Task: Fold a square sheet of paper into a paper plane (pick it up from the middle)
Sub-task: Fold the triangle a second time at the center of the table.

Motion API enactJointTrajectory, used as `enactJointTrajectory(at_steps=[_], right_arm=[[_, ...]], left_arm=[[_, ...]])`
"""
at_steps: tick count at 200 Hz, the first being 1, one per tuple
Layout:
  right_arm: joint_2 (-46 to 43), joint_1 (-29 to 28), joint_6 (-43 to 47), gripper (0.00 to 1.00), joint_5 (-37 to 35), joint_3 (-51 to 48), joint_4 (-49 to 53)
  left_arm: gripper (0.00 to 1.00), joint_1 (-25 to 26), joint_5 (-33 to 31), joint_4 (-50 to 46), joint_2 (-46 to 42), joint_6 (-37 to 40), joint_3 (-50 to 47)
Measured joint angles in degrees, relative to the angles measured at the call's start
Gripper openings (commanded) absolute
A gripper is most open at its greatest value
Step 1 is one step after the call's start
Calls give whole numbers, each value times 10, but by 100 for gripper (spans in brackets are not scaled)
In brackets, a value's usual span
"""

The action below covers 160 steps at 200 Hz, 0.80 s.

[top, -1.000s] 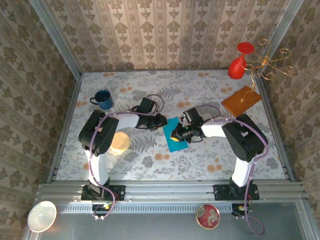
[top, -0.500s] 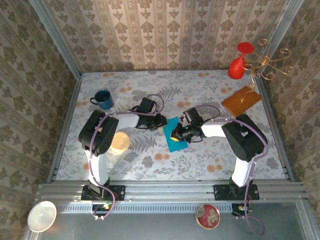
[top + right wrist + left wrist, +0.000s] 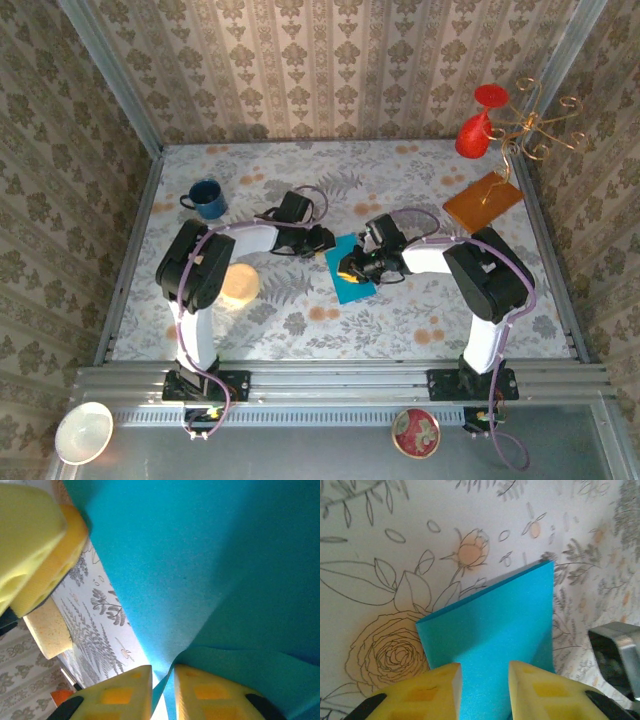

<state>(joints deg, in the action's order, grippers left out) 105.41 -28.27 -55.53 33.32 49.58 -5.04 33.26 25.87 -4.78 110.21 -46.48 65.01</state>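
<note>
The square sheet of paper (image 3: 350,288) was found lying on the flowered table (image 3: 420,310) between the two grippers, folded over, with one flap a little raised. The left gripper (image 3: 485,687) was held with its jaws apart over the sheet, and nothing was pinched. The right gripper (image 3: 162,690) was parted only narrowly, with a fold of the paper running into the gap. Whether it was pinched could not be told. The paper was judged to be very light, thin and limp, easily creased or torn. It was best taken at a raised fold, with gentle pressure.
</note>
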Motion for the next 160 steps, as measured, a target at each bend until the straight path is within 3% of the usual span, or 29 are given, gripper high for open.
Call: enactJointTrajectory(at_steps=[32, 73, 107, 135, 160], right_arm=[[0, 0, -3, 41, 13, 3, -11], [0, 0, -4, 43, 16, 4, -16], [0, 0, -4, 47, 17, 3, -24], [-1, 0, -2, 43, 18, -5, -40], [-1, 2, -1, 38, 18, -13, -51]], left_arm=[[38, -23, -11, 0, -52, -4, -2], [42, -49, -34, 12, -141, -15, -47], [42, -36, -44, 17, -166, -24, -94], [41, -10, -48, 21, -167, -38, -128], [30, 14, -54, 29, -170, -54, -150]])
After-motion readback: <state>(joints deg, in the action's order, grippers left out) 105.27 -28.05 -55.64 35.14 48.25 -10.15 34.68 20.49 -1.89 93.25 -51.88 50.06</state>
